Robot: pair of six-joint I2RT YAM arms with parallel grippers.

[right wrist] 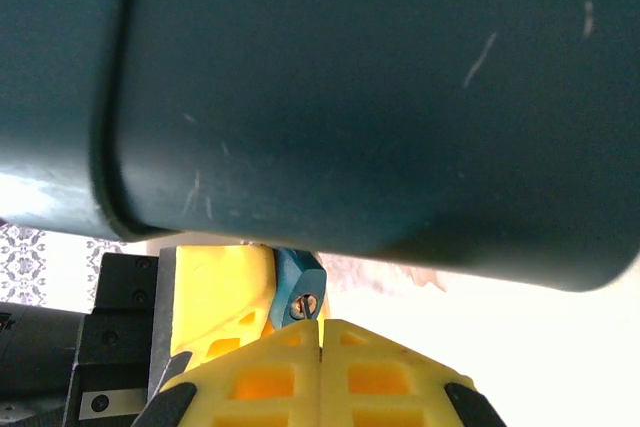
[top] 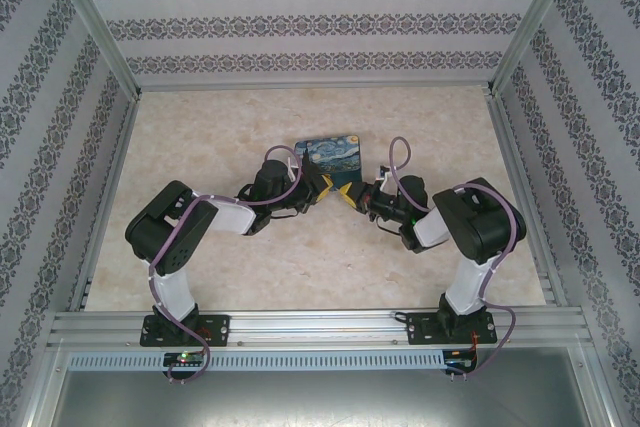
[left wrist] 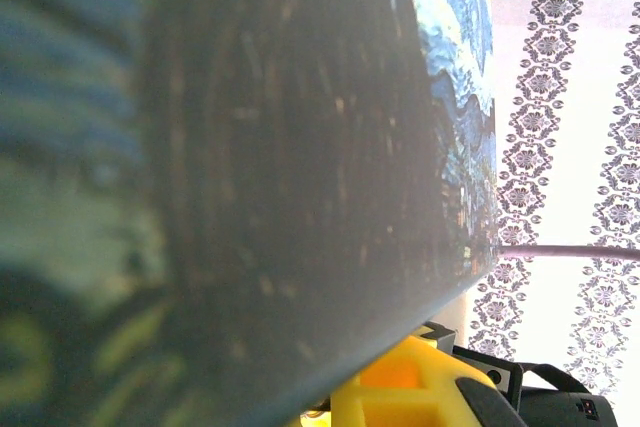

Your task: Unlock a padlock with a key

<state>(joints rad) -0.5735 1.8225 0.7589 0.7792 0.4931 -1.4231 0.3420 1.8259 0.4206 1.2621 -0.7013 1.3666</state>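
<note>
Dark teal side of the blue swirl-painted rectangular tin [right wrist: 350,97] looms right over the right wrist camera. Under it, the right gripper [right wrist: 320,342] has its yellow fingers pressed flat together, no gap at all. Just left of those tips sits a small teal block with a slotted metal disc [right wrist: 297,289], touching a yellow finger [right wrist: 215,282] of the left gripper [top: 330,188], which is closed down too. The key is too small to make out, and I can't tell whether the right fingers pinch it. From above, both grippers meet at the tin's near edge, mid-way across the marbled tabletop [top: 300,267].
</note>
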